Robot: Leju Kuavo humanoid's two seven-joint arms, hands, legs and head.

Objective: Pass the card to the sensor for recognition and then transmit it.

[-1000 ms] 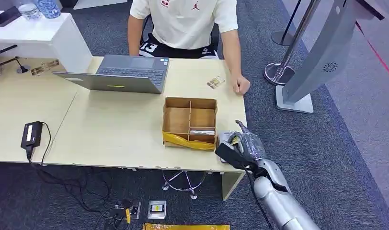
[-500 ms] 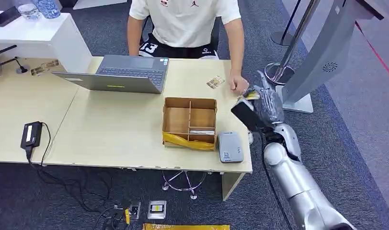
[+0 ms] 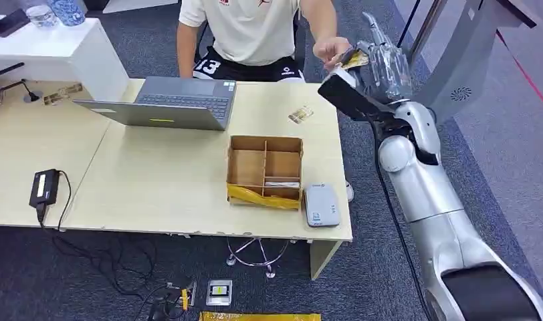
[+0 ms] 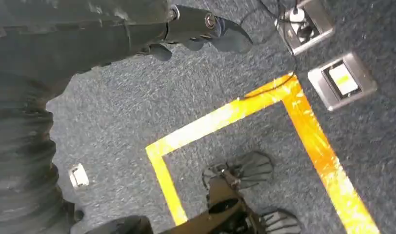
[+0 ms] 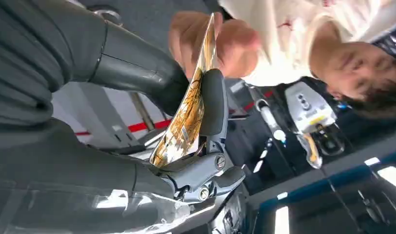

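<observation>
Robot hand [image 3: 382, 63] on the right arm is raised well above and beyond the far right corner of the pale wood-grain surface [image 3: 155, 180], its dark fingers and thick grey thumb pinching a thin, glossy card [image 5: 188, 109] printed in gold. A seated person's hand [image 5: 215, 41] grips the card's other end. On the surface, a smooth grey rounded sensor [image 3: 321, 205] lies flat just beside the right side of an open, partitioned cardboard box [image 3: 265, 170] with crinkled yellow tape along its near edge. Beyond the box rests a second small card [image 3: 300, 114]; to the box's far left sits an open grey laptop [image 3: 168, 101]. The left robot hand [image 4: 196, 29] hangs over speckled dark carpet [image 4: 137, 107]; I cannot tell how its fingers lie.
</observation>
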